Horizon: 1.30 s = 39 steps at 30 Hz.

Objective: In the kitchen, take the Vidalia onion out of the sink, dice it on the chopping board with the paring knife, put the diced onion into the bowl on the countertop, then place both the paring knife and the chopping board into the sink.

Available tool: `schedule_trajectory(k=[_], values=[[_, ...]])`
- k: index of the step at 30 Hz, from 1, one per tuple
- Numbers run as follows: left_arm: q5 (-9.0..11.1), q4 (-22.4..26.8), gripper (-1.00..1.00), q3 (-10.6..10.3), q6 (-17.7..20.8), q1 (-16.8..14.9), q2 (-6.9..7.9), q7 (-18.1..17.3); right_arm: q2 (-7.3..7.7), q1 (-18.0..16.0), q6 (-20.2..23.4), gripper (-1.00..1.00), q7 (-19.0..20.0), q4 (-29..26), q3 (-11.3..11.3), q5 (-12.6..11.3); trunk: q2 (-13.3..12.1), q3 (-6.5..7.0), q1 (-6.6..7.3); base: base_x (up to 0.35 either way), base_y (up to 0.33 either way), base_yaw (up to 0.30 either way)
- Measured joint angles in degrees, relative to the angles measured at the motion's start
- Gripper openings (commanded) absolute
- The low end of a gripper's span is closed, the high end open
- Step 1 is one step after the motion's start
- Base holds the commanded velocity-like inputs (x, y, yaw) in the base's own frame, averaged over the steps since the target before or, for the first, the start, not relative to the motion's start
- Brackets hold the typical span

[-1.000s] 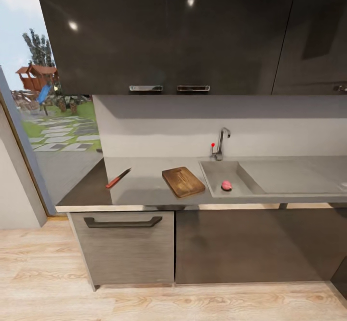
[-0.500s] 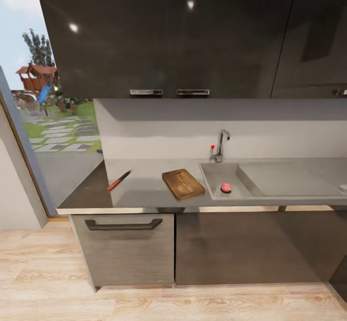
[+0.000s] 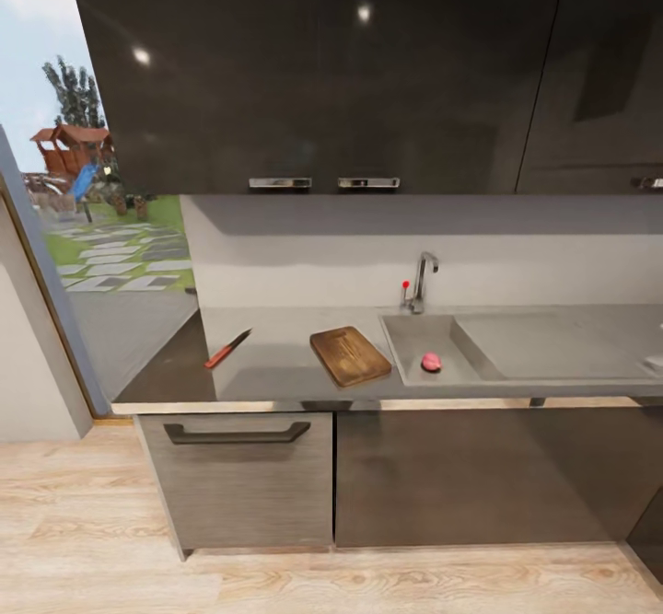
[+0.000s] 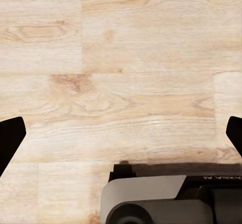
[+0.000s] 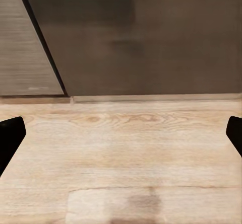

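Note:
In the head view the pinkish-red Vidalia onion lies in the grey sink basin, below the chrome faucet. Left of the sink, the dark brown chopping board rests on the grey countertop. Further left lies the paring knife with its red-orange handle toward the counter edge. A sliver of white at the far right edge may be the bowl. My left gripper is open over the wood floor. My right gripper is open, facing the lower cabinets.
Dark glossy upper cabinets hang above the counter. A drawer with a dark handle sits under the knife. A window to a garden is at the left. Part of the robot's base shows in the left wrist view.
The whole head view has shifted slightly, with the cabinets and counter lower in the picture: the camera moved. The onion, board and knife keep their places on the counter.

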State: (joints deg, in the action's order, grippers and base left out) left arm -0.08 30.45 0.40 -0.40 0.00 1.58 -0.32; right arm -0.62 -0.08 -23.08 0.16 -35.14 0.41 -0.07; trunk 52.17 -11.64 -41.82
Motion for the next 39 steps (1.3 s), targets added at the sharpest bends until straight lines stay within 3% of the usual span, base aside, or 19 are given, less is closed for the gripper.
schedule_trajectory(k=[39], values=[[0.01,0.08,1.00,0.00,0.00,0.00,0.00,0.00,0.02,0.00,-0.01,1.00,0.00,0.10,0.00,0.00,-15.67,7.02,8.58,0.000,0.000,0.000]])
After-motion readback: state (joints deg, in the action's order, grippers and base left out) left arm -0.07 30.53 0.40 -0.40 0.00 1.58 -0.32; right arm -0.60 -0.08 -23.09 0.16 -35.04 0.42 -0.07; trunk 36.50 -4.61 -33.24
